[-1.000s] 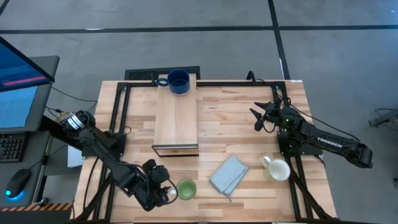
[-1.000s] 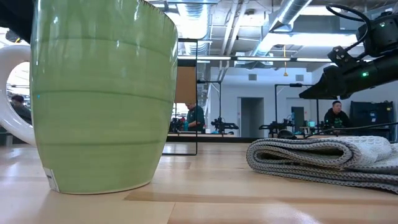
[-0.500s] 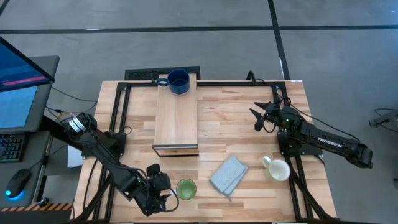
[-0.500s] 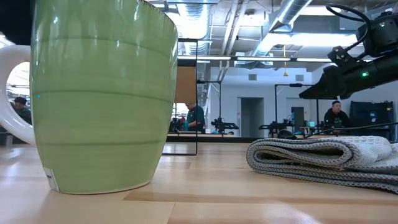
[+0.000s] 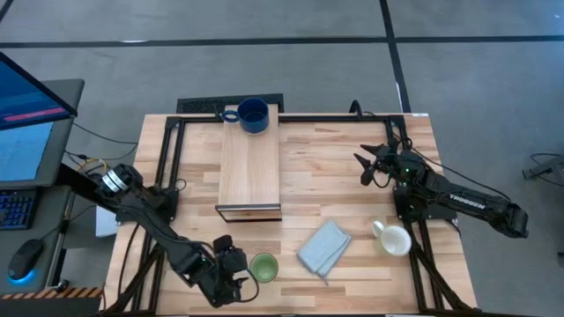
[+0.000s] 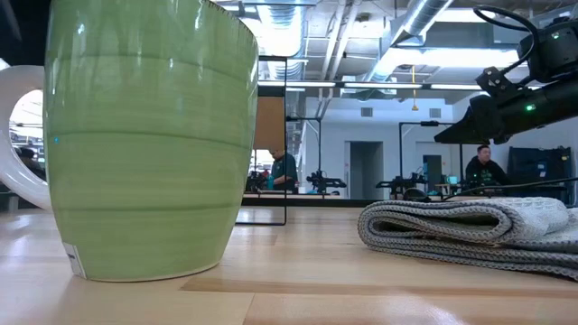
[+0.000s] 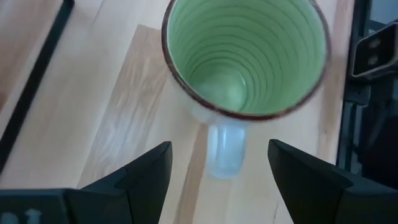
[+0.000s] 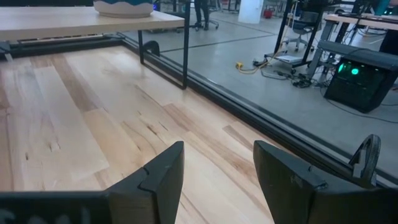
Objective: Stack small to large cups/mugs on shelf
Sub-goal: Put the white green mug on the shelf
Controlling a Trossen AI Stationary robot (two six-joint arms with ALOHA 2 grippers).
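Note:
The light green mug (image 5: 263,267) stands upright near the table's near edge; the left wrist view looks down into it (image 7: 245,56). My left gripper (image 5: 233,271) hovers open at its left, one finger on either side of the pale handle (image 7: 225,149) without touching it. The white mug (image 5: 393,239) stands at the near right. The dark blue mug (image 5: 253,115) stands on the far end of the shelf (image 5: 250,167). My right gripper (image 5: 368,167) waits open above the table's right half.
A folded grey-blue cloth (image 5: 324,247) lies between the green and white mugs, and fills the right of the low view (image 6: 470,230). Black frame rails (image 5: 167,167) run along the table's left and right sides. Bare wood lies between the shelf and my right gripper.
My left gripper has sunk and moved toward the table's near edge, nearing the green mug's handle while rolling about its own axis. The mugs and my right arm have kept still.

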